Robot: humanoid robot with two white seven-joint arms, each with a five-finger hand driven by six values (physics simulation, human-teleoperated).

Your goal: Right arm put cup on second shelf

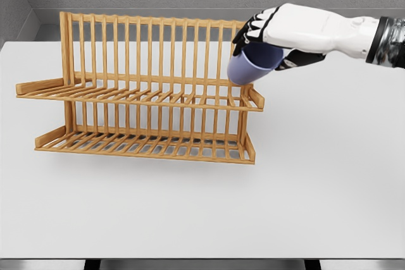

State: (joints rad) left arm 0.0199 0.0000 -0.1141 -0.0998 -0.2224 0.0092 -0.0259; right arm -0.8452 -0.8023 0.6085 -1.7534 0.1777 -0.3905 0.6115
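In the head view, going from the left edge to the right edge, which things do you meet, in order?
Wooden rack on the white table → purple cup, tilted above the rack's right end → right hand gripping the cup → its white forearm leaving at the right edge.

White right hand (288,33), black-jointed fingers (253,28), dark metallic wrist cuff.

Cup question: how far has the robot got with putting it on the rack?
Done: the right robot hand has grasped the purple cup and lifted it off the table. In hand: the cup hangs tilted over the right end of the wooden rack. Left: set it on the upper shelf, then release.
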